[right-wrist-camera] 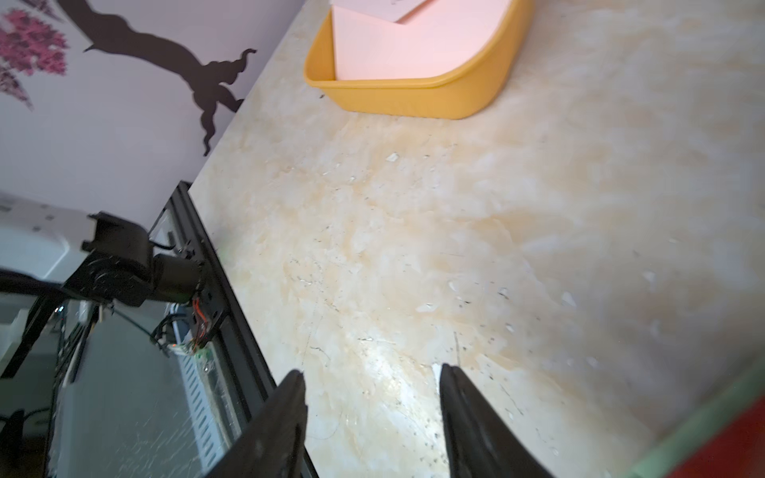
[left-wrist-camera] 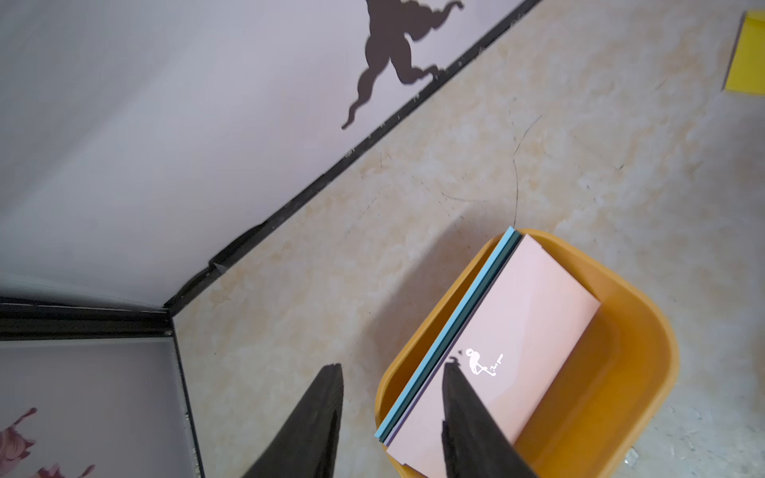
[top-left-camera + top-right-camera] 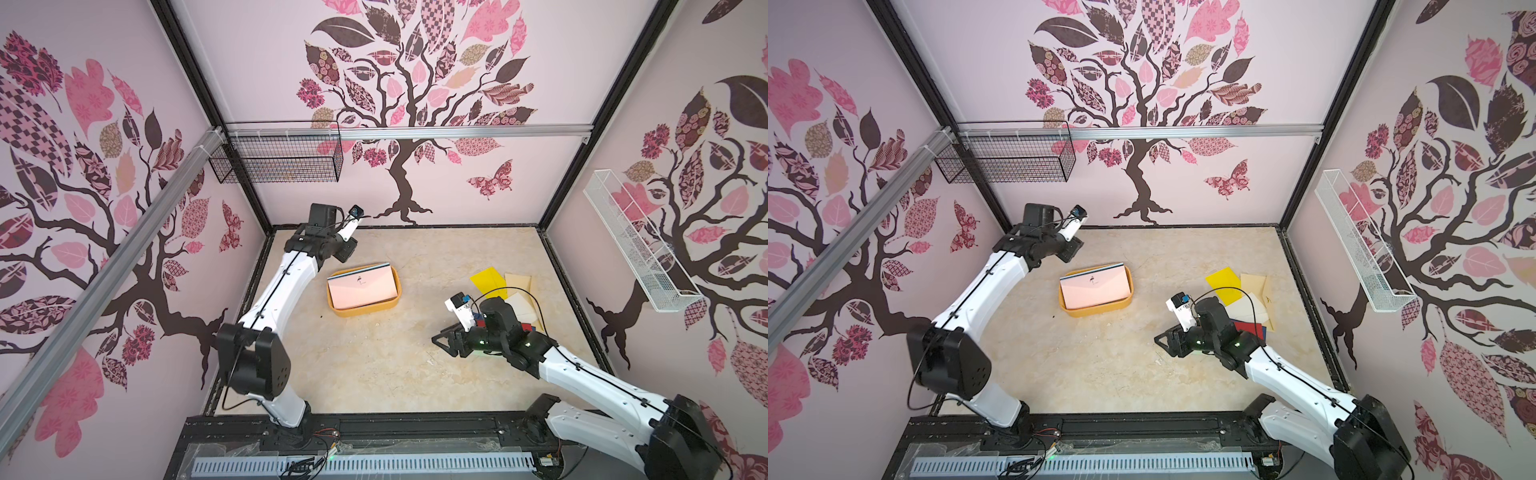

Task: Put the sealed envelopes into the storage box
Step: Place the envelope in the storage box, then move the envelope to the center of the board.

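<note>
1. Table (image 3: pixel 374 365): marbled beige top framed in black, walled by panels printed with trees.

2. Left arm (image 3: pixel 286 282) and right arm (image 3: pixel 582 374): white links with black joints. The left reaches to the far-left side of the table. The right is bent low near the right side, its wrist covering part of the loose pile.

3. Black wire basket (image 3: pixel 282 160): hung on the back wall. White wire basket (image 3: pixel 631 237): hung on the right wall.

4. Storage box (image 3: pixel 361 312): orange-yellow tray standing left of the table's middle, also seen from both wrists (image 2: pixel 621 372) (image 1: pixel 414 97).

5. Sealed envelopes, boxed: a pink envelope (image 3: pixel 360 289) lies tilted on top with its emblem up. The lower envelopes (image 2: pixel 447 330) show only as thin light blue and darker edges along its far side.

6. Sealed envelopes, loose: they overlap on the table well right of the box. They are yellow (image 3: pixel 488 280), tan (image 3: pixel 518 282), cream (image 3: pixel 521 303), red (image 3: pixel 1246 325) and navy (image 3: pixel 1260 331).

7. Left gripper (image 2: pixel 392 366): jaws apart with nothing between them, at the box's far-left edge. One finger is over the pink envelope's emblem and the other over the table outside the rim. Contact cannot be told.

8. Right gripper (image 1: pixel 372 369): jaws apart and empty over bare table, between the box and the loose pile and nearer the pile.
</note>
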Tool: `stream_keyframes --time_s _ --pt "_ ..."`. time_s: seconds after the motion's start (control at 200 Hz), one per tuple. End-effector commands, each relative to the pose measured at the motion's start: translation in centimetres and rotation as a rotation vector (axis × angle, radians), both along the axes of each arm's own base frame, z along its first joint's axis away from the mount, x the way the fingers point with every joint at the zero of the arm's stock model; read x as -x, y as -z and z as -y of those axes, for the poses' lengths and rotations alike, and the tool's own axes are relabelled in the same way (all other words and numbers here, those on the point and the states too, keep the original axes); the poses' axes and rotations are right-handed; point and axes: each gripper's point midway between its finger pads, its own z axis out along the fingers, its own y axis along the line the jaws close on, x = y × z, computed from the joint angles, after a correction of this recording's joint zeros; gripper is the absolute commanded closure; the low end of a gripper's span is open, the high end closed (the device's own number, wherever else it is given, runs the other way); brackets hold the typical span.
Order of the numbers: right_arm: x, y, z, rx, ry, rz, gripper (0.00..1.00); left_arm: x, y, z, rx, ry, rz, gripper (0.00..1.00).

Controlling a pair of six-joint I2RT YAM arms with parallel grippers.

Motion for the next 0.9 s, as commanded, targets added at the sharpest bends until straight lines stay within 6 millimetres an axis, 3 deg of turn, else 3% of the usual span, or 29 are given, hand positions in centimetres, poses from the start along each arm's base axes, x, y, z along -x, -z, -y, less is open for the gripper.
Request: stream_keyframes --time_s 0.0,0.14,0.275,0.515,0.665,0.895 --pt "-2.7 1.2 3.5 0.068 0.248 -0.126 0.44 1.4 -3.8 -1.3 0.255 -0.185 0.056 0.47" --pt "-3.6 3.7 6.7 0.2 0.443 -0.233 0.44 6.0 -3.2 -2.1 0.401 -0.253 -0.045 0.4" --pt "-3.4 5.6 8.2 0.296 0.525 -0.326 0.46 10.6 -1.6 -2.7 0.614 -0.298 -0.15 0.38" --pt "-2.5 7.9 8.6 0.347 0.527 -0.405 0.47 17.2 4.0 -0.6 0.719 -0.255 -0.383 0.4" --pt "-1.9 9.4 8.1 0.348 0.5 -0.455 0.48 19.1 6.3 0.2 0.755 -0.242 -0.474 0.4" --pt "-1.4 10.9 7.6 0.365 0.456 -0.502 0.5 19.7 7.4 0.9 0.779 -0.232 -0.543 0.42"
